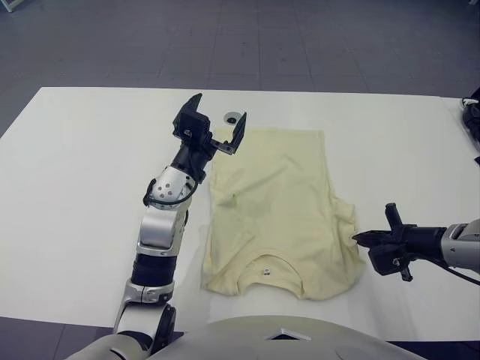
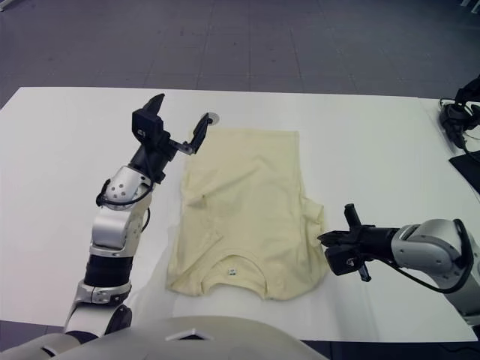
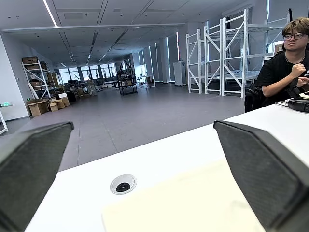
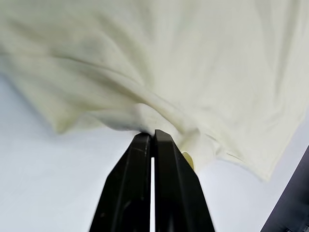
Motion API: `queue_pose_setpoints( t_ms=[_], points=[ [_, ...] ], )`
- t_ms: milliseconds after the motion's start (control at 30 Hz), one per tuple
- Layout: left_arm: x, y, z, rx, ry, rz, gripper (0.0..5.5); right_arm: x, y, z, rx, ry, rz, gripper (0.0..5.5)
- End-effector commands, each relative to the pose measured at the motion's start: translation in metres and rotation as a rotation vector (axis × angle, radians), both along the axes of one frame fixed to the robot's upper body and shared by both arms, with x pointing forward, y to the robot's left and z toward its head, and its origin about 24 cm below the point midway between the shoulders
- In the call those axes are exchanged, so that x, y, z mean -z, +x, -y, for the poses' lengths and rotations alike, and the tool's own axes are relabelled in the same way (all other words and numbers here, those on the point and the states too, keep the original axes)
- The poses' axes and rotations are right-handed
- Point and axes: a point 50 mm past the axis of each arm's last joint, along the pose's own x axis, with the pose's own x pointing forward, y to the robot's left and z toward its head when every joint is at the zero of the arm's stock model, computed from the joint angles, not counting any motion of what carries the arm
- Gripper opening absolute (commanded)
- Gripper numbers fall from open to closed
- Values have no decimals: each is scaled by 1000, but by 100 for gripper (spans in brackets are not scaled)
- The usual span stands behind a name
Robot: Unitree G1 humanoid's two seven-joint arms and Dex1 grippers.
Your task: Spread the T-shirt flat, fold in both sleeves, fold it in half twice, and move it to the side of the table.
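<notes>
**Pale yellow T-shirt on a white table, 1 gripper raised and 1 at the sleeve**

A wide white table [image 1: 75, 187] fills most of the scene, with grey tiled floor [image 1: 300, 45] beyond its far edge. The left wrist view looks across the tabletop into a large hall with tall white shelving racks [image 3: 212, 53], cardboard boxes [image 3: 38, 105] on a distant rack and long ceiling light strips [image 3: 48, 9].

The T-shirt [image 1: 277, 210] lies in the middle of the table, its collar [image 1: 264, 268] at 6 o'clock, nearest the robot, and its hem at 12 o'clock. The cloth is wrinkled, and its 4 o'clock side is bunched at the sleeve.

The left gripper [image 1: 219, 112] hangs raised above the table at 11 o'clock from the shirt, over the hem's corner. Its 2 fingers [image 3: 29, 164] are spread wide apart and carry nothing.

The right gripper [image 1: 358, 240] sits low at the shirt's 4 o'clock edge. Its fingers [image 4: 166, 154] are clenched together on a pinch of the bunched sleeve, and folds of cloth run in toward the tips.

A small round cable port [image 1: 235, 117] is set into the table just past the hem, at 11 o'clock. Dark gear with cables [image 2: 454, 120] lies at the table's 2 o'clock edge, well apart from the shirt.
</notes>
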Motion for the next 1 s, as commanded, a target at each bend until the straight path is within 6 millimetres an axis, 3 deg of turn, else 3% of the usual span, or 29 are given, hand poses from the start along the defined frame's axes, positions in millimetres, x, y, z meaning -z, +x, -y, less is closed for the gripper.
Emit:
queue_pose_setpoints(
  t_ms=[33,267,800,1000],
  points=[
    [-2,2,5,20,-1,-4,540,-4,7,-10,-34,-15,22,1],
    [-2,1,7,24,6,0,540,-9,24,-35,-126,1,85,1],
    [-4,3,12,45,19,6,540,11,44,-80,-241,31,33,1],
    [-3,3,14,57,27,7,540,4,50,-95,-256,100,44,1]
  ],
)
